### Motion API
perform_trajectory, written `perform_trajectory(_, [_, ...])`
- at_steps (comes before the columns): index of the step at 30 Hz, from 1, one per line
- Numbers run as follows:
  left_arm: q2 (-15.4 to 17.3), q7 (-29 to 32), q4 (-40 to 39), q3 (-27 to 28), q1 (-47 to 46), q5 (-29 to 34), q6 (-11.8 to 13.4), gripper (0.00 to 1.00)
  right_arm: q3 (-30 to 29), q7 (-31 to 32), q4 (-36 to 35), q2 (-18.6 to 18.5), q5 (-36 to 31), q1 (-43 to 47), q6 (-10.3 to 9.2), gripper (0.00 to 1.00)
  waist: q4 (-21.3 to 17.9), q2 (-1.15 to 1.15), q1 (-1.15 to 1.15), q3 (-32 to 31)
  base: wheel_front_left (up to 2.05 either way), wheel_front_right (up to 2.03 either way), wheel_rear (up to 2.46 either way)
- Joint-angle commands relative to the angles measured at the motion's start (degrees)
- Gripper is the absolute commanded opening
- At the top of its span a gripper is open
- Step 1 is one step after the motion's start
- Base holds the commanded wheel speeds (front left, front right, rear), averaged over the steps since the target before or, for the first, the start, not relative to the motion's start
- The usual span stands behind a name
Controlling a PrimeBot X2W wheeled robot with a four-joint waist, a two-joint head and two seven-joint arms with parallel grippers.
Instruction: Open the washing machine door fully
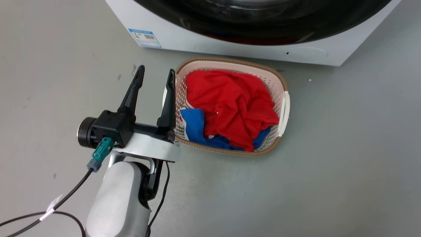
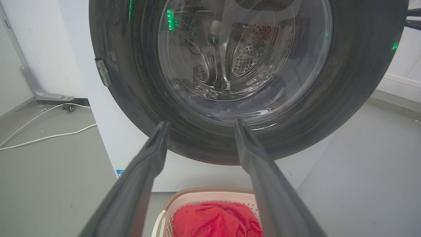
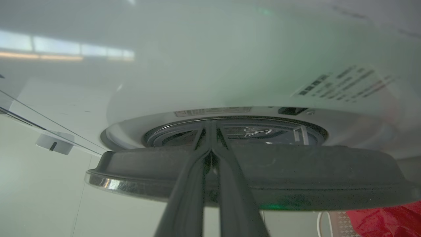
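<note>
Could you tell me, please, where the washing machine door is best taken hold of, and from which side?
Probably its thin outer rim, on the edge away from what looks like the hinge, hooked from behind. The washing machine door stands ajar from the washing machine, leaving a gap where the shut right gripper pokes in; the bulging glass offers no hold.

The washing machine door is glossy black around clear glass, with a shiny metal rim. The washing machine has smooth white panels; the basket is perforated plastic holding crumpled red cloth.
</note>
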Motion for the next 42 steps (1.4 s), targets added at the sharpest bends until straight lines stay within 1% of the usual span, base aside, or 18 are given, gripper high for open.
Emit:
perform_trajectory(1, [-0.1, -0.1, -0.4, -0.3, -1.2, -0.3, 0.4, 1.0, 0.8, 1.0, 1.5, -0.2, -0.9, -2.1, 0.01, 0.0, 1.1, 0.0, -0.01, 2.0, 0.0, 0.0, 0.0])
perform_trajectory(4, [-0.1, -0.1, -0.9, -1.1, -2.2, -0.4, 0.6, 1.0, 2.6, 2.5, 3.9, -0.7, -3.2, -5.6, 0.01, 0.0, 1.6, 0.0, -0.01, 3.7, 0.0, 0.0, 0.0])
perform_trajectory(10, [-0.1, -0.1, -1.2, -2.1, -3.1, -0.8, 1.3, 1.0, 4.1, 4.8, 7.1, -0.7, -5.5, -9.0, 0.01, 0.0, 2.0, 0.0, -0.01, 4.9, 0.0, 0.0, 0.0])
perform_trajectory(15, [-0.1, -0.1, -1.0, -2.4, -3.2, -0.7, 1.5, 1.0, 4.8, 7.3, 8.4, -0.6, -6.3, -9.3, 0.0, 0.0, 1.8, 0.0, -0.01, 4.9, 0.0, 0.0, 0.0])
perform_trajectory(19, [-0.1, -0.1, -0.5, -2.3, -2.8, -0.5, 1.4, 1.0, 5.2, 10.0, 8.5, -0.5, -6.3, -7.5, 0.01, 0.0, 1.4, 0.0, -0.01, 3.7, 0.0, 0.0, 0.0])
perform_trajectory(24, [-0.1, -0.1, 0.8, -2.0, -0.9, -0.4, 1.4, 1.0, 6.0, 13.5, 6.7, 0.4, -6.2, -3.1, 0.01, 0.0, 0.8, 0.0, -0.01, 0.4, 0.0, 0.0, 0.0])
perform_trajectory(31, [-0.1, -0.1, 2.3, -1.4, 3.5, 0.2, 1.0, 1.0, 7.2, 17.5, 2.2, 2.6, -5.6, 6.0, 0.01, 0.0, -0.2, 0.0, -0.01, -6.0, 0.0, 0.0, 0.0])
perform_trajectory(36, [-0.1, -0.1, 3.3, -0.1, 7.0, 0.7, 0.3, 1.0, 7.8, 20.2, -2.5, 5.4, -4.5, 13.1, 0.01, 0.0, -0.9, 0.0, -0.01, -10.3, 0.0, 0.0, 0.0])
perform_trajectory(37, [-0.1, -0.1, 3.3, -0.1, 7.0, 0.7, 0.3, 1.0, 7.8, 20.2, -2.5, 5.4, -4.5, 13.1, 0.01, 0.0, -0.9, 0.0, -0.01, -10.3, 0.0, 0.0, 0.0])
perform_trajectory(42, [-0.1, -0.1, 3.9, 0.8, 10.5, 1.2, -0.1, 1.0, 9.0, 22.5, -8.8, 8.8, -3.7, 20.3, 0.01, 0.0, -1.6, 0.0, -0.01, -13.8, 0.0, 0.0, 0.0])
